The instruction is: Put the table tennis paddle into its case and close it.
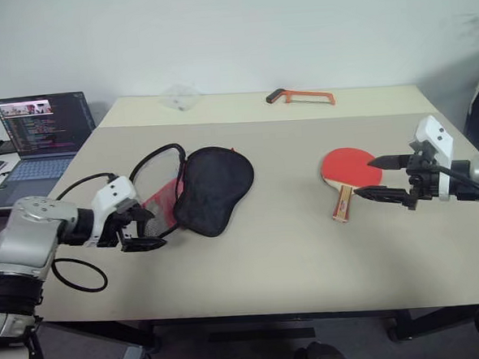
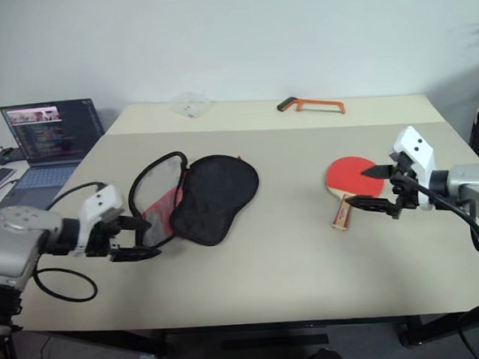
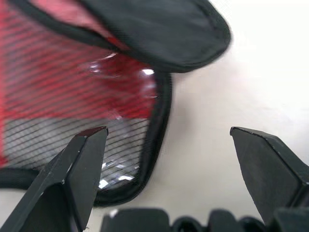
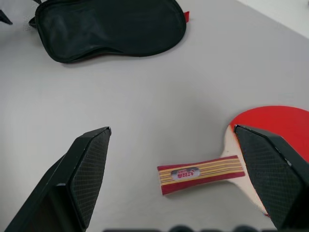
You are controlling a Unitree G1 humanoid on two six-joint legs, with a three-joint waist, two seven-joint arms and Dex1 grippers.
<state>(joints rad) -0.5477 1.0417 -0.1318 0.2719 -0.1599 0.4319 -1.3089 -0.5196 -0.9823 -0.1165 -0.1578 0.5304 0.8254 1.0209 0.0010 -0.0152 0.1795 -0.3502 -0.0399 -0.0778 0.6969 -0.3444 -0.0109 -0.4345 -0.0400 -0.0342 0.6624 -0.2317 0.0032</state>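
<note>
Left eye view: paddle [image 1: 346, 171] on table, case [image 1: 199, 188] unzipped, both grippers open.

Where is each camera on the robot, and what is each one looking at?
Head cameras (two eyes, same scene): look forward and down over the table; show both arms, the left gripper near the case, the right gripper near the table tennis paddle.
Left wrist camera: looks along its open fingers at the case's red mesh side.
Right wrist camera: looks between its open fingers at the paddle's handle.
Shared: both wrist views show the case.
</note>
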